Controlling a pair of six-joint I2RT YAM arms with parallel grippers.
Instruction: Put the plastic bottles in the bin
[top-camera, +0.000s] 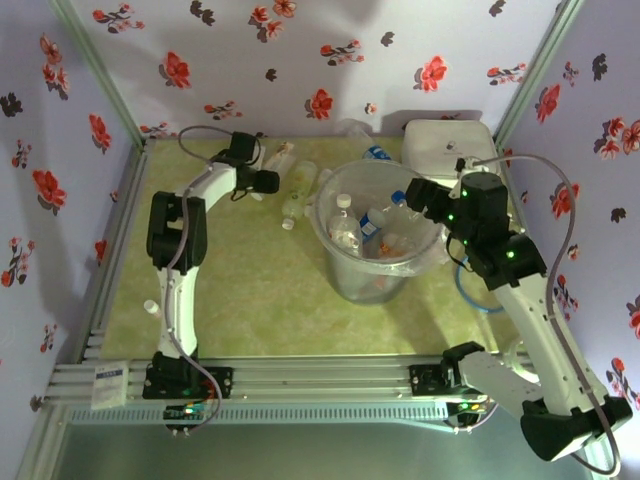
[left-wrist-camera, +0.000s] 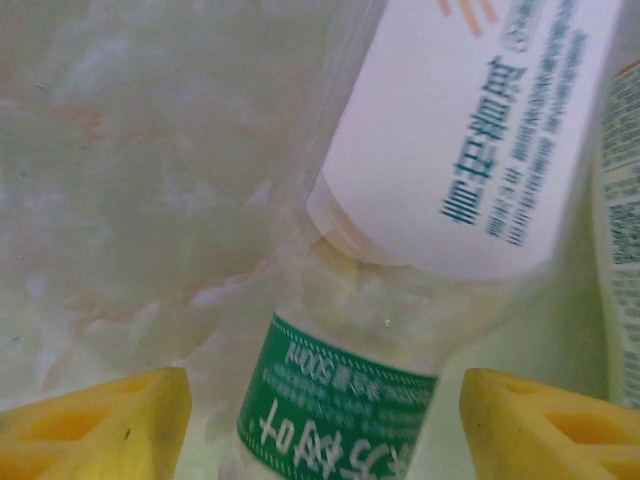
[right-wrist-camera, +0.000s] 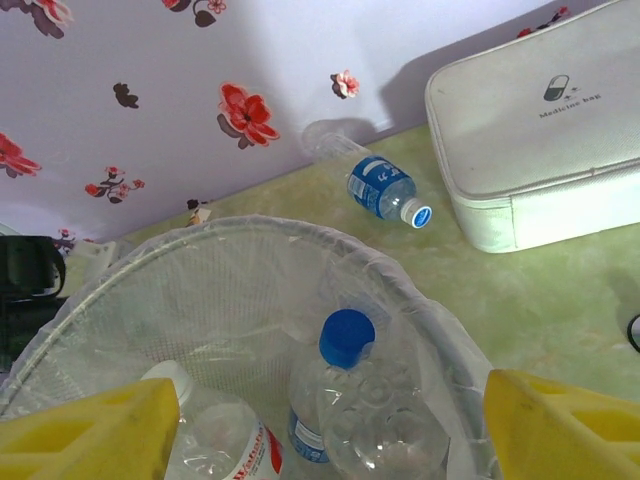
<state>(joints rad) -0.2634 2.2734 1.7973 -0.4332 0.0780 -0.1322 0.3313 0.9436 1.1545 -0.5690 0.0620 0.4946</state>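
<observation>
In the left wrist view my left gripper is open, and its yellow fingers straddle a lying green-labelled plastic bottle with a gap on each side. The same bottle has a white label just beyond the green one. From above, that gripper sits at the back left beside several bottles. The bin, a round translucent bucket with a bag liner, holds several bottles. My right gripper hovers open over its far right rim, above a blue-capped bottle and a red-labelled one.
A blue-labelled bottle lies on the table behind the bin, by the flowered back wall. The white lidded box stands at the back right, close to the bin. A blue cable loop lies right of the bin.
</observation>
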